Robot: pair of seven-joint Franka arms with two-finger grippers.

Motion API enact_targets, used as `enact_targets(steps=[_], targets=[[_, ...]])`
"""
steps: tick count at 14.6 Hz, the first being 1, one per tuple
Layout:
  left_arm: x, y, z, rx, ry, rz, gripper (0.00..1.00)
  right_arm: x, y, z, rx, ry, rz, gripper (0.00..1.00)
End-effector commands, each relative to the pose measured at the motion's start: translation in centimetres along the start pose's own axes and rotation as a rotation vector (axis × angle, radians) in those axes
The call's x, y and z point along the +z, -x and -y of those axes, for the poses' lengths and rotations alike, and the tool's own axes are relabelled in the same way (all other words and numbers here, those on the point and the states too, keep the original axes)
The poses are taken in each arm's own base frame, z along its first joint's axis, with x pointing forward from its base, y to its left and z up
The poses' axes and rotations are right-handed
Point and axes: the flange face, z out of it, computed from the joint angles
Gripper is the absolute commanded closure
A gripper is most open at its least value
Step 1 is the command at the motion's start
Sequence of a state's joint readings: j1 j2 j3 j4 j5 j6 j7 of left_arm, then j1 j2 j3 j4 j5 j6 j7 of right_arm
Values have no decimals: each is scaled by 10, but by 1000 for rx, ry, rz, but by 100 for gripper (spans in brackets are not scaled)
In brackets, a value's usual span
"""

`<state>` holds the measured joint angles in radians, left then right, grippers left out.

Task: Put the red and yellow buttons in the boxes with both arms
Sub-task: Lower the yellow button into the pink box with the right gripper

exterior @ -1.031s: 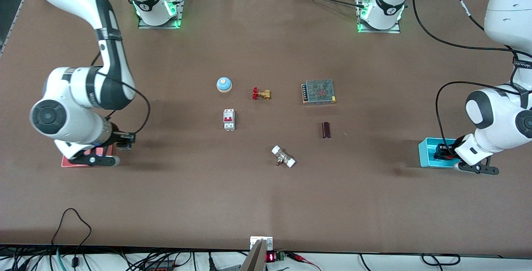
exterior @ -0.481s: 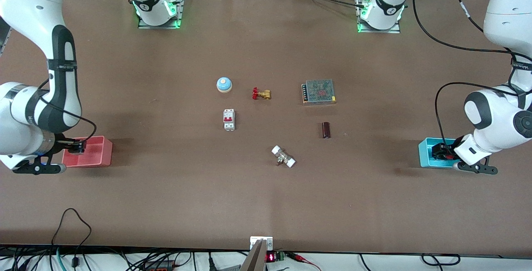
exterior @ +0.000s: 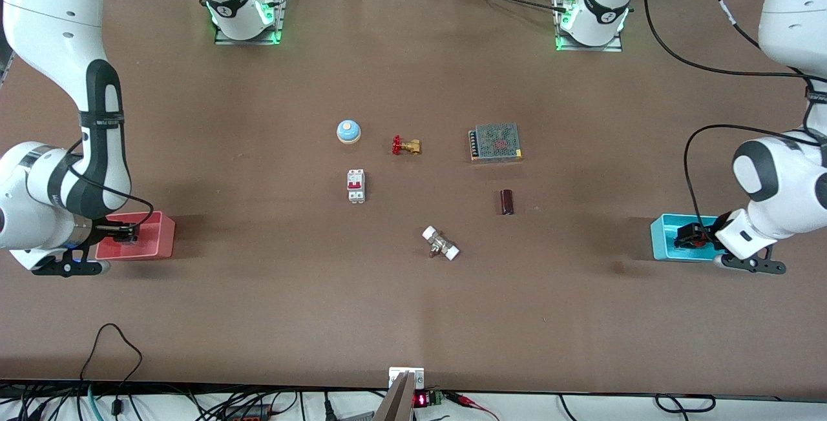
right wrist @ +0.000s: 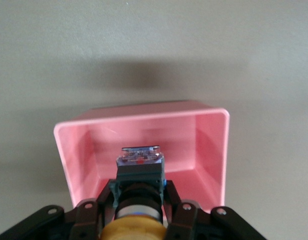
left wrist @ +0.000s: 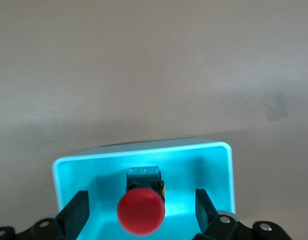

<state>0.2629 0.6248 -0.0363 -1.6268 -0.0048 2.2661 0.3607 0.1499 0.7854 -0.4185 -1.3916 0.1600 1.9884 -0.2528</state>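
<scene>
Around the circuit breaker [exterior: 356,185] at the table's middle: bell [exterior: 348,131] farther from the camera, one box [exterior: 667,237] at the left arm's end, another box [exterior: 155,236] at the right arm's end.

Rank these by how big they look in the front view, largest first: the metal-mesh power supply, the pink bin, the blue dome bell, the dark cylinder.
1. Pink bin, though the right arm covers part of it.
2. Metal-mesh power supply, clearly smaller than the bin.
3. Blue dome bell.
4. Dark cylinder, slightly smaller than the bell.
</scene>
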Motion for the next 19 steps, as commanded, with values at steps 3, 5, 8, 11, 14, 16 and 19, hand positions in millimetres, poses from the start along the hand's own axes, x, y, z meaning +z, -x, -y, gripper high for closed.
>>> enact_targets(steps=[3, 5, 8, 11, 14, 16, 19], targets=[[-81, -19, 9, -3, 32, 55, 0, 21, -13, -7, 4, -27, -17, 67], [-105, -19, 7, -7, 36, 67, 0, 29, -14, -6, 7, -33, -13, 67], [-135, -14, -8, -59, 38, 85, 0, 41, -14, -5, 1, -45, -2, 66], [-172, -11, -52, -97, 67, 121, 0, 47, -13, -12, 5, -56, 2, 55], [-212, -3, -95, -112, 77, 146, 0, 50, -14, -9, 16, -83, -5, 11], [-236, 6, -114, -105, 74, 147, 0, 36, -14, -7, 11, -86, -15, 0], [-270, 21, -137, -85, 59, 155, 0, 4, -11, -7, 12, -100, -41, 0]])
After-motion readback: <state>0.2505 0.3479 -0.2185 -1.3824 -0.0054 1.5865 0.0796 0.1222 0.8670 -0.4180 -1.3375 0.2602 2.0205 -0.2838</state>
